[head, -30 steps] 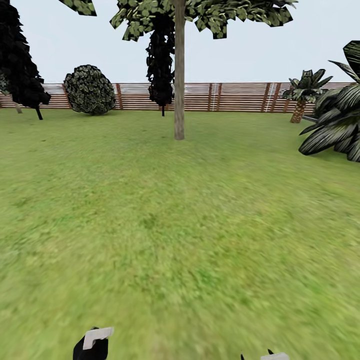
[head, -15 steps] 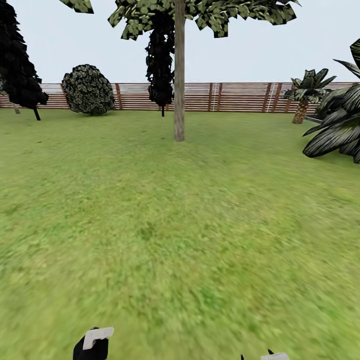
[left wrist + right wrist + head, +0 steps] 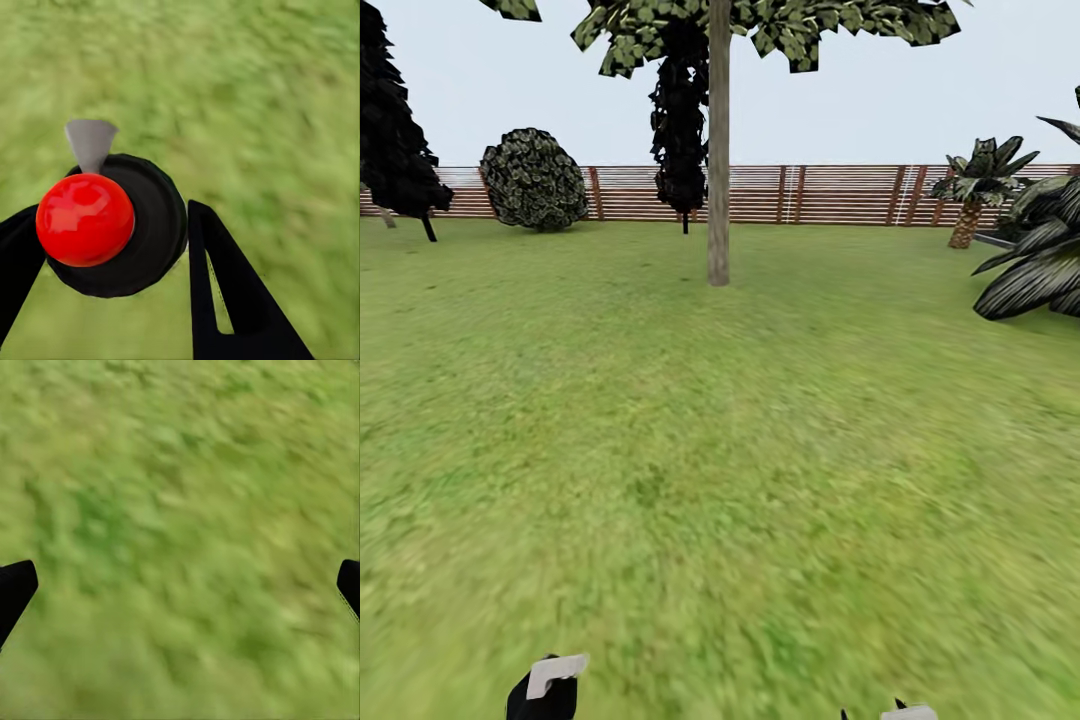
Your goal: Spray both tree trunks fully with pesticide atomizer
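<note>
While left gripper [image 3: 112, 247] clamps pesticide atomizer [image 3: 112, 225], red top facing camera, tree trunk [image 3: 718, 150] stands upright, straight ahead, well apart across lawn [image 3: 720, 450], seemingly nearer left arm. Right gripper [image 3: 180, 585] spread wide, empty.

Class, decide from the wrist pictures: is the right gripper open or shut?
Open. The right gripper has its black fingers spread to opposite picture edges, with just green grass lawn between them.

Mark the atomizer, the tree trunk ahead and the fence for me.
pesticide atomizer [image 3: 85, 219]: left wrist view, on its red top, between the left jaws.
tree trunk [image 3: 719, 170]: head view, mid-height on the pale column.
fence [image 3: 840, 194]: head view, on the brown slats right of the trunk.
</note>
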